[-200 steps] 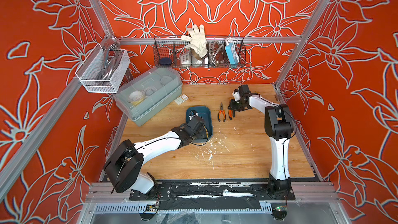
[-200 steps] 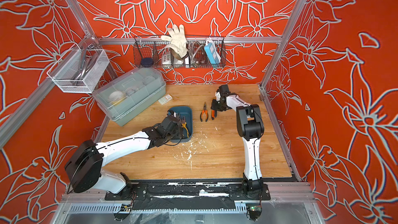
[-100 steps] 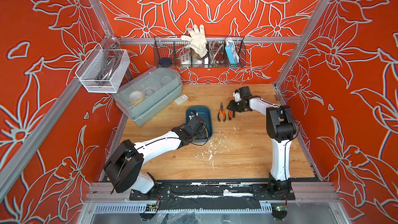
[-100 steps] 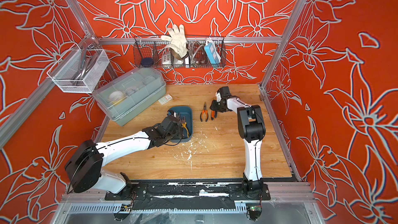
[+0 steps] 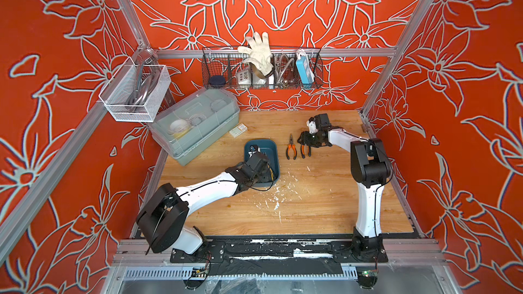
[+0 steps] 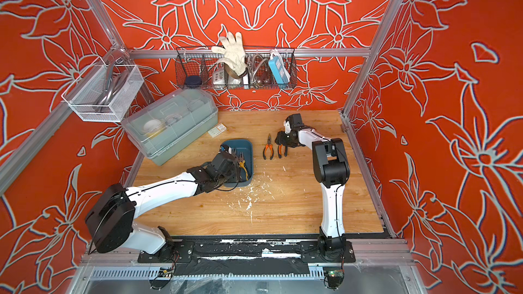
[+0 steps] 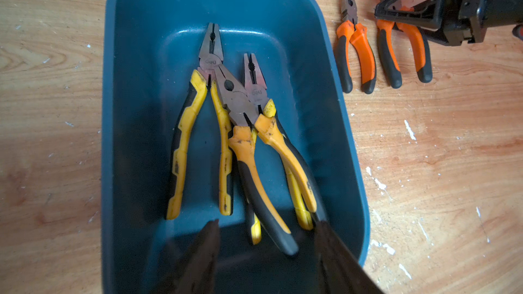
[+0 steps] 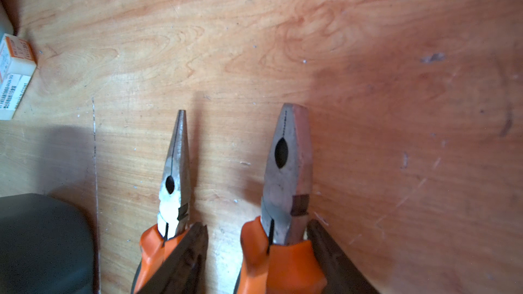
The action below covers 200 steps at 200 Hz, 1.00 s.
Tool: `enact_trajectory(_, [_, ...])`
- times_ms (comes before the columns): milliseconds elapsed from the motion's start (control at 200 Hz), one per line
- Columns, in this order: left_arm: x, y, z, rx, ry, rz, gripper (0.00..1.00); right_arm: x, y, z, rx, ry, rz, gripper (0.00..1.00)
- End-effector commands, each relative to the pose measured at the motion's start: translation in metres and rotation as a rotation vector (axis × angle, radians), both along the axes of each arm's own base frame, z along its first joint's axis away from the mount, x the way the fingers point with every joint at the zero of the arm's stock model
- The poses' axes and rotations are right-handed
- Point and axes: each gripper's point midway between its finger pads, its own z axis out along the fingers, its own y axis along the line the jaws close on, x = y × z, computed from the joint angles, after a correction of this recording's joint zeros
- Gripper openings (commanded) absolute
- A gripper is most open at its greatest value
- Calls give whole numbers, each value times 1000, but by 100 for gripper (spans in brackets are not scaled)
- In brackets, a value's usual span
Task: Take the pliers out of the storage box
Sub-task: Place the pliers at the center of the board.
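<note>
The teal storage box (image 7: 158, 9) stands mid-table in both top views (image 5: 266, 147) (image 6: 243, 147). Three yellow-and-black pliers (image 7: 198, 103) (image 7: 243, 108) (image 7: 256, 80) lie crossed inside it. My left gripper (image 7: 264, 230) (image 5: 263, 175) hangs open in the box, with its fingers on either side of their handle ends. Two orange-handled pliers lie side by side on the table right of the box: a needle-nose pair (image 8: 175, 171) (image 5: 291, 148) and a blunt pair (image 8: 288, 165) (image 5: 305, 152). My right gripper (image 8: 256, 236) (image 5: 304, 144) stands open astride the blunt pair.
A translucent grey lidded bin (image 5: 195, 128) stands at the back left, with a small white-and-orange carton (image 5: 238, 130) beside it. A black wire basket (image 5: 261, 72) hangs on the back wall and a white mesh basket (image 5: 135, 94) on the left wall. White flecks mark the wooden table (image 5: 311, 199).
My right gripper has opened and let go of the blunt orange pliers, which now lie on the table. The left arm has not moved.
</note>
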Motion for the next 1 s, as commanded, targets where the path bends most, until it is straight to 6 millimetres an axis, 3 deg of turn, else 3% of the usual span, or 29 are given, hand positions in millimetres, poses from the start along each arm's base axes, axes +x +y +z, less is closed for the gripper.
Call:
enact_trajectory(0, [4,-1,7,-7,-10,-2,56,-32,-16,-36,-71,143,-31,60])
enact_trajectory(285, [3,-2,5,-9,-3,-3,56,-37,-22,-36,-94,147,-57,64])
enact_trajectory(821, [2,-5,5,-31,10,-12,56,-45,-11,-45,-19,178,-55,66])
enact_trajectory(996, [1,-5,8,-33,2,-12,56,-48,-27,-47,-111,186,-88,71])
